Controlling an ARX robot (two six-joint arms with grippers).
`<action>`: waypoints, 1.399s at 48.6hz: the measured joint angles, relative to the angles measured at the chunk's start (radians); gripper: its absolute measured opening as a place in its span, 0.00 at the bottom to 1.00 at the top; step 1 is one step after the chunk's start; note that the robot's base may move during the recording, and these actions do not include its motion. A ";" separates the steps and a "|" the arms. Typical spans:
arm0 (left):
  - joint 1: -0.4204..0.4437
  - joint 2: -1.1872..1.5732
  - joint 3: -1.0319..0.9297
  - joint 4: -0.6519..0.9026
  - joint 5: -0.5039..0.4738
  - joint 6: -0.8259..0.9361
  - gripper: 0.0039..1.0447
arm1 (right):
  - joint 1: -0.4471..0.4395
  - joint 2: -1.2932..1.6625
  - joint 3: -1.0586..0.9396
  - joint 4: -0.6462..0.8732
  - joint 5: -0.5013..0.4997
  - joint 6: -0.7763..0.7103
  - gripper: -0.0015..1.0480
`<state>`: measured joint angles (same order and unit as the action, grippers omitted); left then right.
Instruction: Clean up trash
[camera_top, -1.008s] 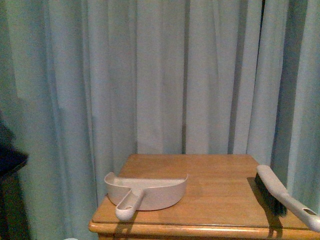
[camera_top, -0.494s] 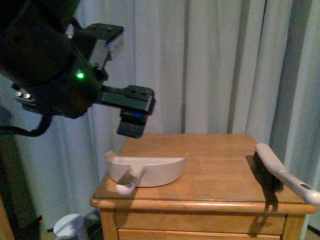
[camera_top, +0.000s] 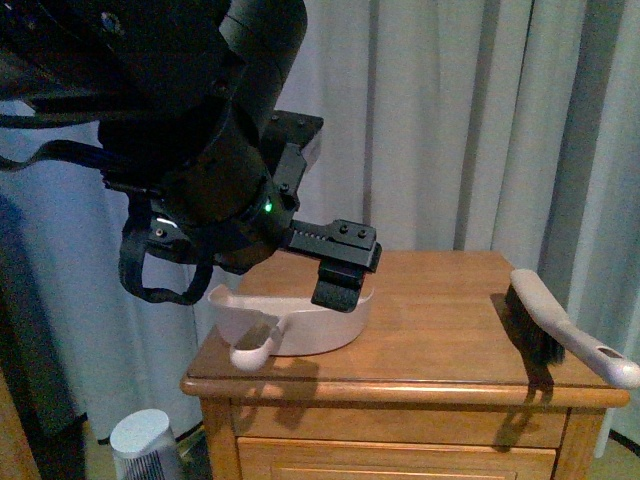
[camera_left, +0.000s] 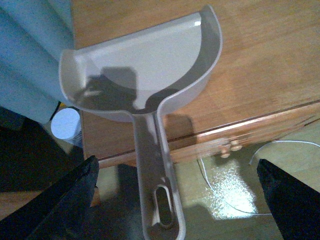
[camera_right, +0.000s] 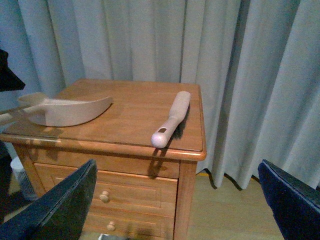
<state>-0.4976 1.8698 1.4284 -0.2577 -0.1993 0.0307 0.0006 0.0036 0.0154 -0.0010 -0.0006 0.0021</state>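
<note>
The left hand (camera_top: 340, 265) hangs over the dustpan (camera_top: 300, 320) near the left side of the wooden counter (camera_top: 430, 340). In its wrist view the left hand (camera_left: 176, 167) is spread wide, its 2 dark fingers (camera_left: 55, 200) at either side of the picture with nothing between them but the dustpan (camera_left: 140, 65) below. The front view does not show whether the hand touches the pan's rim. The pale pan sits open side up, and its slotted handle sticks out past the counter's (camera_left: 270, 60) front edge.

The right hand (camera_right: 177, 167) is also spread and holds nothing. It is well back from the counter (camera_right: 135, 115) and faces it from the front. From there the dustpan (camera_right: 65, 111) shows at the far end, and a long brush (camera_right: 172, 117) lies on the nearer part.

In the front view the brush (camera_top: 555, 325) lies along the counter's right edge, dark bristles down, its pale handle tip overhanging the front. It is well apart from the dustpan.

A pale curtain (camera_top: 450, 120) hangs behind. A white canister (camera_top: 140, 440) stands on the floor (camera_left: 210, 170) beside the counter's left front corner.

The trash cannot be made out for sure in any view. A glittering patch (camera_left: 227, 187) shows on the floor below the counter, next to a thin white cord (camera_left: 285, 145), too blurred to identify.
</note>
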 joint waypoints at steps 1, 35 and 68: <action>0.000 0.007 0.003 0.001 0.005 -0.001 0.93 | 0.000 0.000 0.000 0.000 0.000 0.000 0.93; 0.036 0.183 0.086 0.022 0.046 0.041 0.93 | 0.000 0.000 0.000 0.000 0.000 0.000 0.93; 0.088 0.247 0.125 0.031 0.004 0.147 0.93 | 0.000 0.000 0.000 0.000 0.000 0.000 0.93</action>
<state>-0.4099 2.1170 1.5532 -0.2264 -0.1955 0.1780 0.0006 0.0036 0.0154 -0.0013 -0.0006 0.0021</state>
